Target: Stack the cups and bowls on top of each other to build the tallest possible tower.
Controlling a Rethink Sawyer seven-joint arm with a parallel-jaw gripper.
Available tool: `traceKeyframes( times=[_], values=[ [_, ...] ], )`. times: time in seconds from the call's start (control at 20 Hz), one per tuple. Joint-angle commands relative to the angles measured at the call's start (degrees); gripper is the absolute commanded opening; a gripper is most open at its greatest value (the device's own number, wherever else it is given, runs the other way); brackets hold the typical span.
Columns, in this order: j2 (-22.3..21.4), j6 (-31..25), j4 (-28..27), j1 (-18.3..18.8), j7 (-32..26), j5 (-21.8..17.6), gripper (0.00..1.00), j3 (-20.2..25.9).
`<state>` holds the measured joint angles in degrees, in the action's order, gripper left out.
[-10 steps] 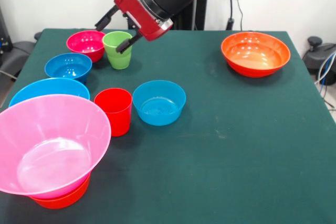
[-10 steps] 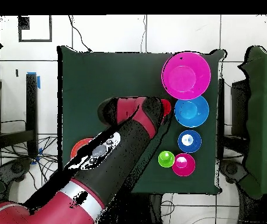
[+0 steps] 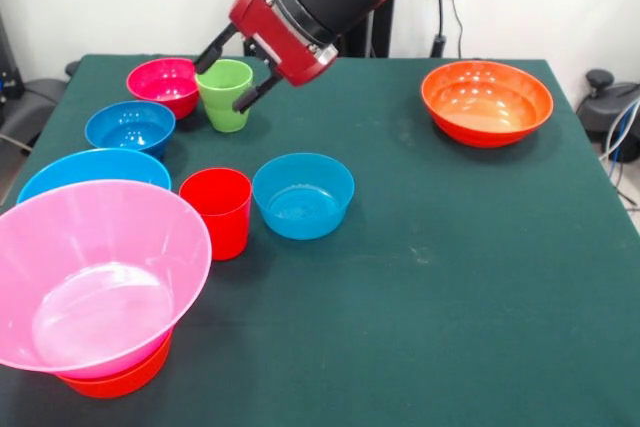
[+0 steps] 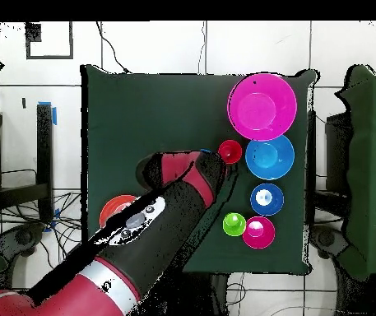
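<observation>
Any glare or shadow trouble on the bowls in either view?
Front view: soft white glare patches inside the hot-pink bowl and the far orange bowl; shadows on the table are faint. Overhead view: bright glare spots in the small blue bowl and magenta bowl.

— Straight-sided plastic tumblers, counted?
— Two. One bright red plastic tumbler (image 3: 215, 211), one light green plastic tumbler (image 3: 224, 97).
— Glossy round plastic bowls?
— Seven in sight.
— By colour?
— Three blue: one large light blue plastic bowl (image 3: 95, 168), one smaller blue plastic bowl on the left (image 3: 130, 127), one smaller blue plastic bowl in the middle (image 3: 302, 195).
— Orange?
— Two: one wide orange plastic bowl on the right (image 3: 487, 102), one orange plastic bowl under the pink one (image 3: 118, 379).
— Pinks?
— Two again: one huge hot-pink plastic bowl (image 3: 95, 277), one small magenta plastic bowl (image 3: 163, 84).
— Nine pieces altogether, then?
— Nine.
</observation>
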<state>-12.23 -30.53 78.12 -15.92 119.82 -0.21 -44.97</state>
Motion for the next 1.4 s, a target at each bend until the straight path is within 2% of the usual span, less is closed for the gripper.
traceKeyframes(
  times=[0.05,0.25,0.5,0.95,1.4],
  values=[
    [3.09,10.02,4.95,1.55,2.44,-3.59,1.00,13.19],
    [1.80,15.17,5.44,5.54,-3.82,-7.43,1.00,18.73],
    [2.47,17.29,3.77,7.32,-4.80,-11.79,1.00,20.93],
    [3.39,15.48,1.61,5.52,-2.74,-16.79,1.00,19.40],
    [3.14,12.52,1.26,4.05,-0.55,-17.84,1.00,17.27]
  ],
)
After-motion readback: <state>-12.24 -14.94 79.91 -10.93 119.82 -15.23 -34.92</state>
